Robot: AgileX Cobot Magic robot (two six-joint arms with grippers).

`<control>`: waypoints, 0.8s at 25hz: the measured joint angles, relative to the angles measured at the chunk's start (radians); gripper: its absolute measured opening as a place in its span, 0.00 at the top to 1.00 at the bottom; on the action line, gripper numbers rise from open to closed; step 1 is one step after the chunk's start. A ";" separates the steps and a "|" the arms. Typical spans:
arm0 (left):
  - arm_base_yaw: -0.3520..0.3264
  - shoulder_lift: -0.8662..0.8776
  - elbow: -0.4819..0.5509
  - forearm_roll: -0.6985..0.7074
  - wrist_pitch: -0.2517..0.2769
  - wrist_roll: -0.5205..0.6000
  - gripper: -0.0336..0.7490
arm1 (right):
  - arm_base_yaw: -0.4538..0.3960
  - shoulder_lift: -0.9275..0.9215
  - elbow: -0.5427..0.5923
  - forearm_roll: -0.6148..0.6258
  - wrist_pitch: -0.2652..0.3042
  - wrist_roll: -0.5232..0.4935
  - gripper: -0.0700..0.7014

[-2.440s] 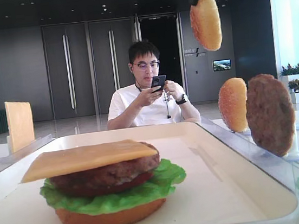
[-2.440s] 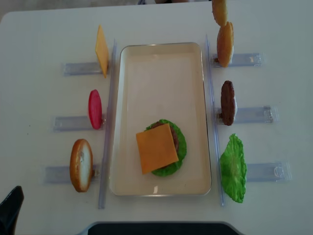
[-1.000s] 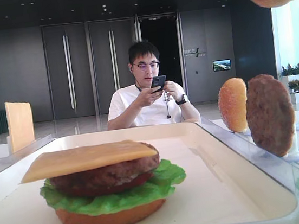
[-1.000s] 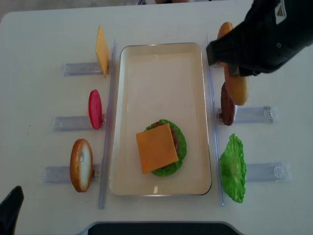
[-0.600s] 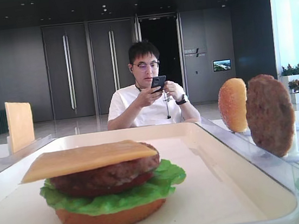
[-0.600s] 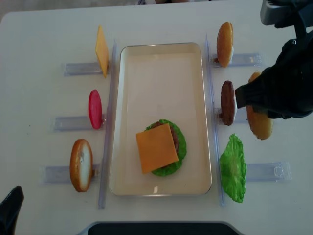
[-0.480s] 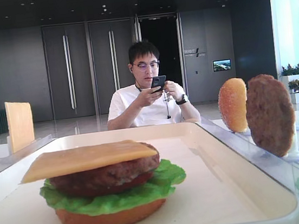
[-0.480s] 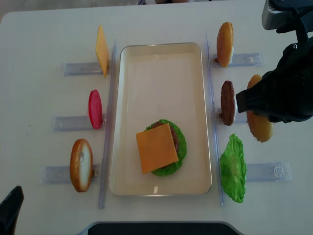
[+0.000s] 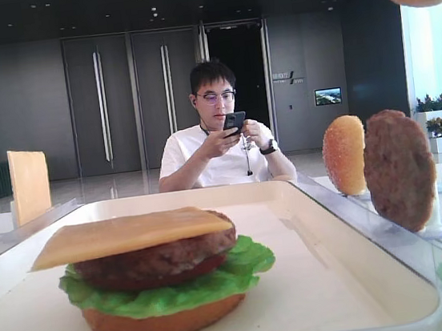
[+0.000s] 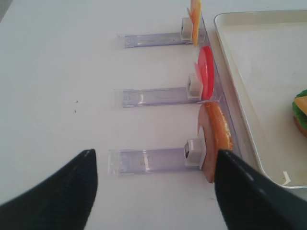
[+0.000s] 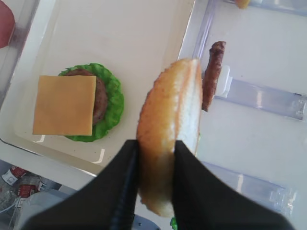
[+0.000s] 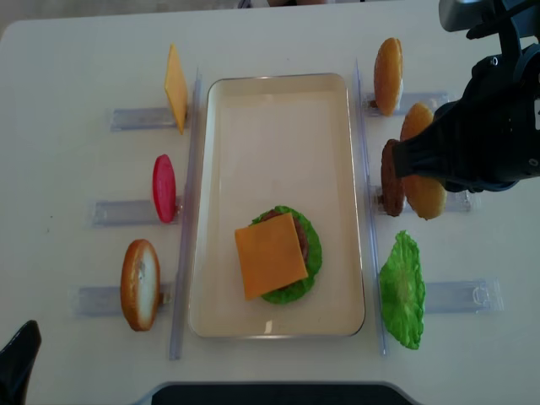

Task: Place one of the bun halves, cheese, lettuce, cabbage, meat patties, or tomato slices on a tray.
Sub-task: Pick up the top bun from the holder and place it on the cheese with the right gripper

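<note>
From overhead I see my right gripper (image 12: 419, 181) clamped on the top bun half (image 12: 422, 162), held in the air right of the tray (image 12: 278, 93), beside the upright meat patty (image 12: 391, 177). On the right wrist view the fingers (image 11: 125, 191) pinch the bun on edge, with the tray's stack topped by cheese (image 11: 64, 105) to the left. On the left wrist view my left gripper (image 10: 153, 184) stands wide apart, holding nothing, near the bottom bun (image 10: 215, 139) in its holder.

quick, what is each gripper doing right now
Left gripper: open, holding nothing.
Right gripper: shut on the top bun half, held on edge in the air.
</note>
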 joint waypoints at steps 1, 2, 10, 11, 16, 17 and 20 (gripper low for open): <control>0.000 0.000 0.000 0.000 0.000 0.000 0.22 | 0.000 0.000 0.000 0.000 -0.001 -0.003 0.68; 0.000 0.000 0.000 0.000 0.000 0.000 0.22 | 0.000 0.000 0.000 0.000 -0.002 -0.005 0.68; 0.000 0.000 0.000 0.000 0.000 0.000 0.22 | -0.052 0.000 0.035 0.084 -0.017 -0.093 0.68; 0.000 0.000 0.000 0.000 0.000 0.000 0.22 | -0.092 0.000 0.049 0.128 -0.027 -0.139 0.68; 0.000 0.000 0.000 0.000 0.000 0.000 0.22 | -0.261 0.000 0.104 0.321 -0.051 -0.333 0.68; 0.000 0.000 0.000 0.000 0.000 0.000 0.22 | -0.274 0.000 0.107 0.332 -0.051 -0.345 0.68; 0.000 0.000 0.000 0.000 0.000 0.000 0.22 | -0.281 0.000 0.108 0.353 -0.066 -0.369 0.68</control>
